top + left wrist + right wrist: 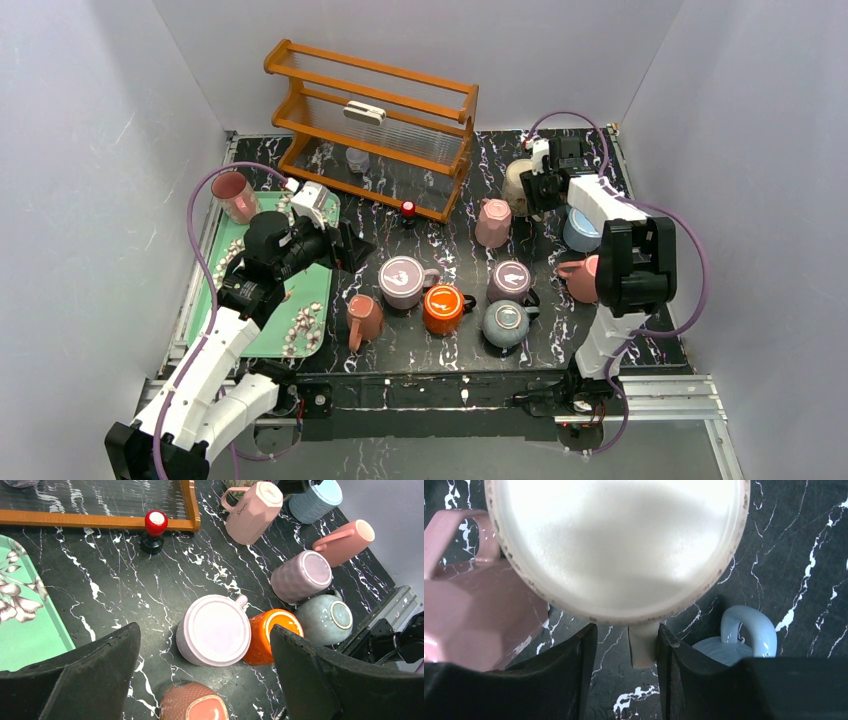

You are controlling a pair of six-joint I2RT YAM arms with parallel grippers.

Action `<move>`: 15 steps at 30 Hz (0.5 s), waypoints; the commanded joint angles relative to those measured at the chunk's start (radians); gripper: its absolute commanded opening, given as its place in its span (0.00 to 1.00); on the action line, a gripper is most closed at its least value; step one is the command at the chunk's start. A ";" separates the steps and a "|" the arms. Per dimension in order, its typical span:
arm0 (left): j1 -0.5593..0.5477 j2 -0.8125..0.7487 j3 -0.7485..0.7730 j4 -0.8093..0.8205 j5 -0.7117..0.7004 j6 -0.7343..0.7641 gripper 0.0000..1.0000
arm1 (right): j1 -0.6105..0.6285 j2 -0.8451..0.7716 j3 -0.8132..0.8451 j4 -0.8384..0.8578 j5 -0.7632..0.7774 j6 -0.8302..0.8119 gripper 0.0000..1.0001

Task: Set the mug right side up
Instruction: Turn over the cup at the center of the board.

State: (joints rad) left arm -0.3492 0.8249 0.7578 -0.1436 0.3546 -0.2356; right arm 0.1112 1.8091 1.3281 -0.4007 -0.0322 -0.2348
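Beside cream mug (pixel 619 545), pink mug (pixel 250 510), cursive lettering unreadable

- Cream mug (pixel 619 545): smooth glazed ceramic, with dark specks along the rim.
- Table (pixel 100 585): smooth black marble-look top, white veins.
- Rack (pixel 75 519): varnished orange wood.

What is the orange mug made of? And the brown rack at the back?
The round orange mug looks like glazed ceramic: its smooth surface shows bright glints. The orange-brown slatted rack looks like varnished wood, with straight bars and a warm, even sheen, though it could be bamboo.
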 commanded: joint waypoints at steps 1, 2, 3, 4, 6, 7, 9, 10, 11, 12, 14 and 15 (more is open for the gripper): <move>-0.005 -0.018 -0.012 -0.007 -0.008 0.010 0.98 | -0.004 0.039 0.058 0.020 -0.026 -0.017 0.54; -0.005 -0.017 -0.012 -0.007 -0.007 0.010 0.98 | -0.005 0.044 0.062 0.022 -0.026 -0.019 0.54; -0.006 -0.015 -0.012 -0.007 -0.008 0.010 0.98 | -0.004 0.050 0.067 0.025 -0.027 -0.022 0.54; -0.005 -0.015 -0.011 -0.007 -0.008 0.010 0.98 | -0.004 0.056 0.073 0.023 -0.030 -0.024 0.54; -0.006 -0.013 -0.010 -0.007 -0.008 0.010 0.98 | -0.004 0.070 0.086 0.019 -0.029 -0.030 0.53; -0.007 -0.014 -0.009 -0.007 -0.008 0.011 0.98 | -0.005 0.077 0.095 0.016 -0.029 -0.033 0.53; -0.005 -0.015 -0.009 -0.007 -0.009 0.012 0.98 | -0.005 0.089 0.110 0.008 -0.030 -0.036 0.51; -0.005 -0.017 -0.009 -0.009 -0.010 0.012 0.98 | -0.004 0.093 0.117 0.008 -0.030 -0.037 0.49; -0.005 -0.017 -0.010 -0.009 -0.010 0.013 0.98 | -0.005 0.097 0.120 0.008 -0.031 -0.037 0.48; -0.005 -0.017 -0.009 -0.011 -0.010 0.013 0.98 | -0.005 0.099 0.124 0.010 -0.033 -0.037 0.46; -0.005 -0.017 -0.010 -0.011 -0.011 0.013 0.98 | -0.004 0.099 0.125 0.019 -0.035 -0.037 0.44; -0.005 -0.017 -0.010 -0.011 -0.011 0.013 0.98 | -0.004 0.100 0.123 0.024 -0.035 -0.037 0.43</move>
State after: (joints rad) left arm -0.3496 0.8253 0.7578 -0.1436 0.3508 -0.2352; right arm 0.1112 1.9068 1.4059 -0.3985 -0.0521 -0.2630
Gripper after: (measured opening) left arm 0.983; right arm 0.443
